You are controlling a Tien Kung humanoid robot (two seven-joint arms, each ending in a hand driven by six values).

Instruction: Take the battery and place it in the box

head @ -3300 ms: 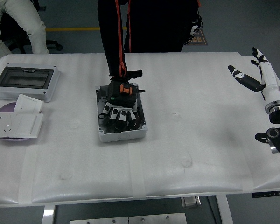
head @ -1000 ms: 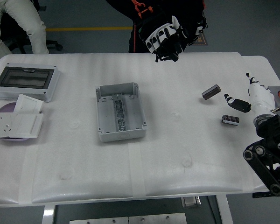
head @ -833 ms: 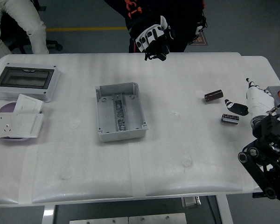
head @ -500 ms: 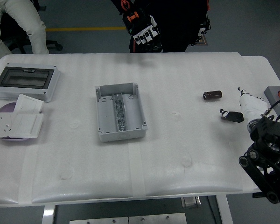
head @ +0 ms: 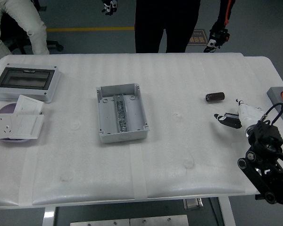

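Right hand (head: 232, 118) at the table's (head: 179, 160) right edge — fingers extended, released, grasping nothing. Battery (head: 215, 97) lies on its side just beyond those fingers, apart from them. Grey box (head: 120, 113) stands open at centre, well left of the battery. A person (head: 165, 23) stands at the far side.

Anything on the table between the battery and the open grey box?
No. In the head view, the stretch between the battery and the open grey box is bare white table padding. The right hand sits nearer the camera, outside that stretch.
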